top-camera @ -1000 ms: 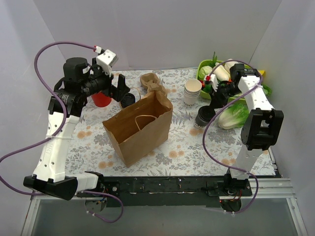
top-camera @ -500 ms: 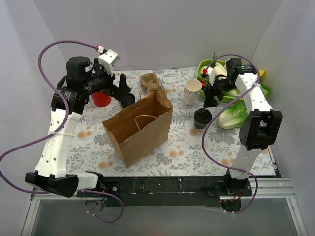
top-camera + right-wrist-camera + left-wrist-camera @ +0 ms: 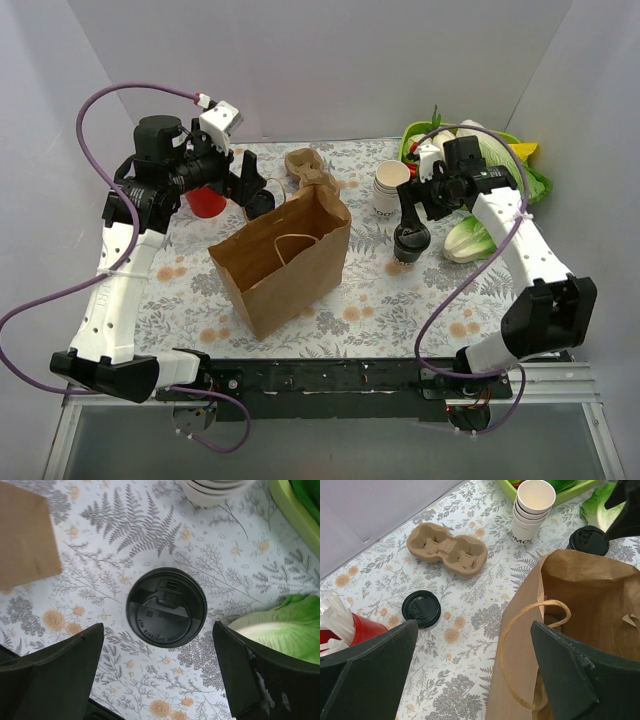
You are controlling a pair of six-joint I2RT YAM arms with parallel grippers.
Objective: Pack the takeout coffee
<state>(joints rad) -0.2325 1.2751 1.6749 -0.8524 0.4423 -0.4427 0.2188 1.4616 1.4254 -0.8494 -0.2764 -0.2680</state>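
Note:
The takeout coffee [image 3: 410, 243], a black paper cup with a black lid [image 3: 166, 607], stands upright on the floral cloth to the right of the brown paper bag [image 3: 285, 255]. My right gripper [image 3: 412, 212] hovers open just above it. In the right wrist view, its fingertips [image 3: 95, 635] sit on either side of the lid, apart from it. The tan two-cup carrier [image 3: 308, 165] lies empty behind the bag [image 3: 580, 605]. My left gripper [image 3: 252, 188] is open over the bag's left rear edge. It holds nothing, and the carrier [image 3: 447, 548] lies ahead of it.
A stack of lidless white cups [image 3: 390, 188] stands just behind the coffee. A loose black lid [image 3: 421, 609] and a red cup of straws [image 3: 207, 202] sit at left. A green tray of vegetables [image 3: 415, 135] and a cabbage [image 3: 470, 240] fill the right rear.
My right gripper opened, rose a little, then swung over the coffee cup. The cup stays upright. The left arm shifted slightly.

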